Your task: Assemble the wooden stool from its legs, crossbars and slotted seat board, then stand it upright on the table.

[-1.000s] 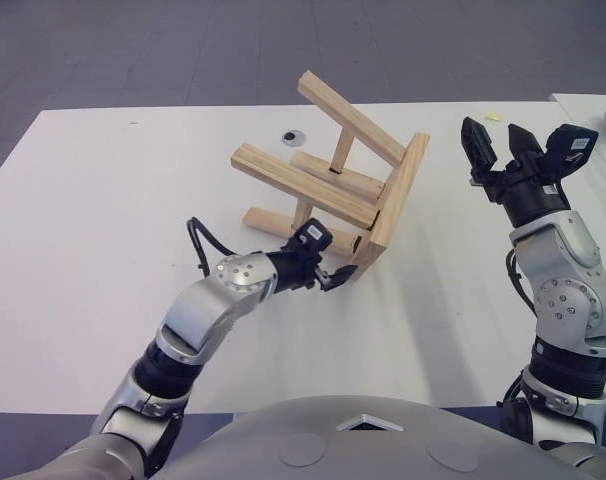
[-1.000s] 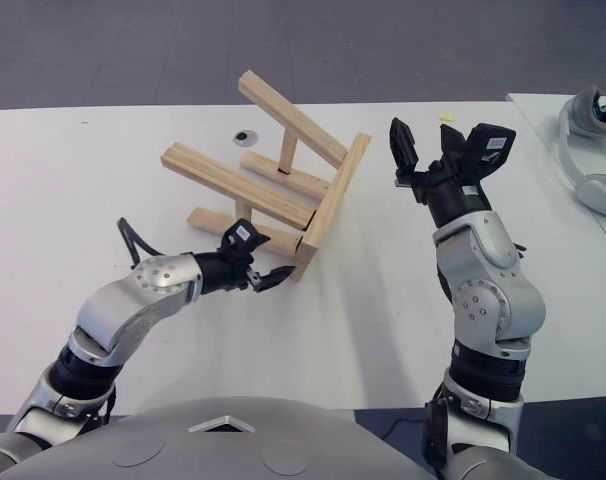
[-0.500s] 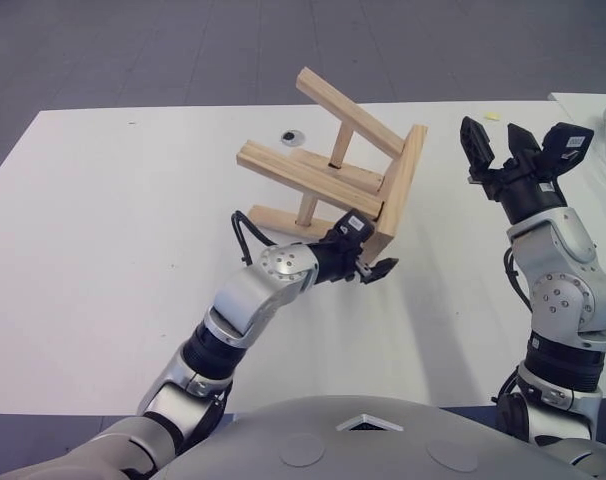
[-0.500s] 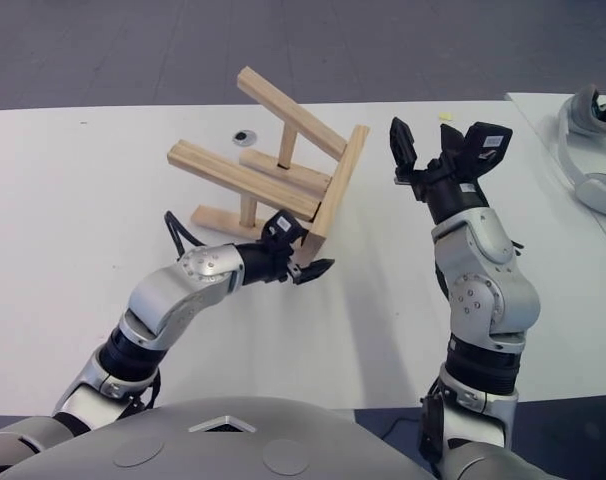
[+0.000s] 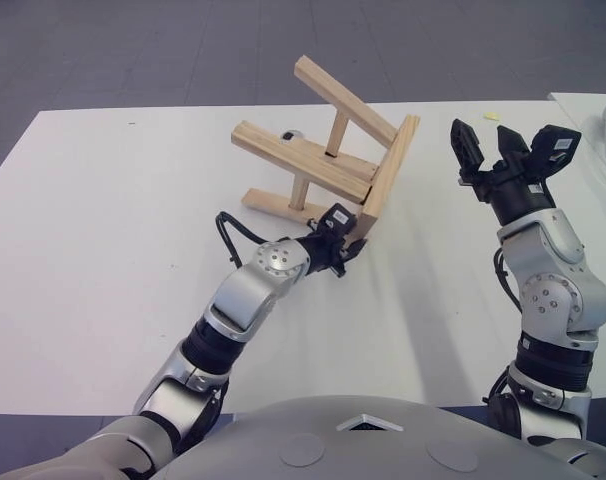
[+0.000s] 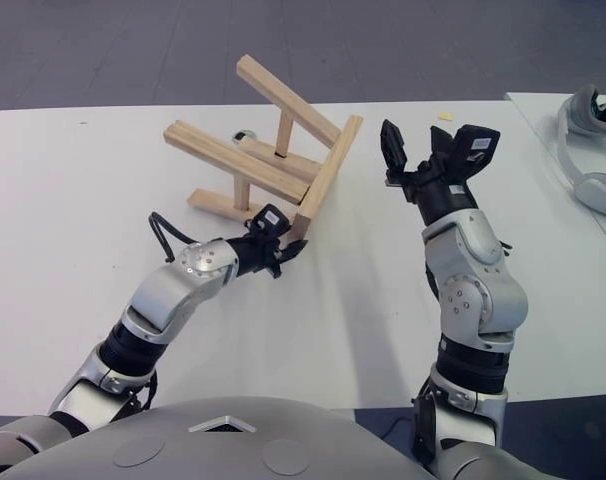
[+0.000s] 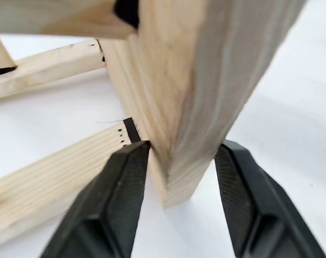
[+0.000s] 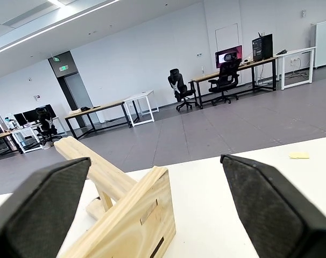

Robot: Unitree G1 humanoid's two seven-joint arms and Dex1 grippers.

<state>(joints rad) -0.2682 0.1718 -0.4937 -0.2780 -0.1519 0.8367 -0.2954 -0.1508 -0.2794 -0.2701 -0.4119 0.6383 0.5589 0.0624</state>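
The left gripper (image 5: pixel 345 248) was clamped on the lower corner of the seat board (image 5: pixel 391 170), the stool (image 5: pixel 313 165) lying half-tipped on the table (image 5: pixel 103 250) with legs to that board's left, the right gripper (image 5: pixel 491 148) spread open beside its upper edge (no contact); risk judged: the corner hold slipping under leverage, the stool toppling.

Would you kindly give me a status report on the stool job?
Left end effector shut on bottom corner of seat board. Right end effector open, raised clear of it. Stool assembled, tipped sideways on table, not yet upright.
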